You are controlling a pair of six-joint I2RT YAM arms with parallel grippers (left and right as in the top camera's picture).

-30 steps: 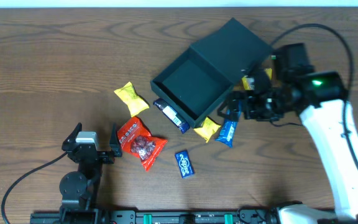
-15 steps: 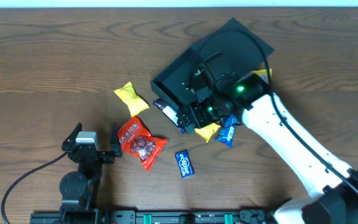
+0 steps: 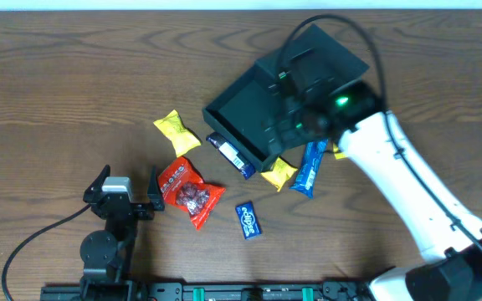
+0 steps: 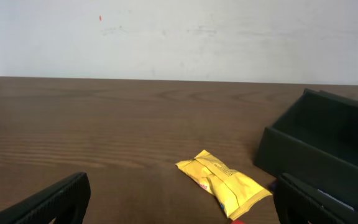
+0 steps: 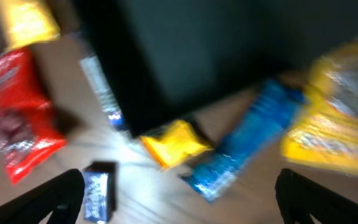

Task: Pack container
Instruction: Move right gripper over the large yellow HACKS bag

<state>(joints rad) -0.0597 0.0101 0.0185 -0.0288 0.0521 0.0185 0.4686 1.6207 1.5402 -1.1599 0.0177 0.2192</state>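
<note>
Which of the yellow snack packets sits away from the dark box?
The leftmost yellow packet, with the red bag right at its front end. The others lie close by the box, such as the corner yellow packet.

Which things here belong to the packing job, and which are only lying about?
For the job: box, left yellow packet, yellow packet at box, red bag, dark bar, long blue packet, small blue packet.
Only there: cable, table.

The box (image 3: 245, 109) is sitting on the table (image 3: 57, 84), and snack packets (image 3: 192, 191) are lying in front and left of it.
</note>
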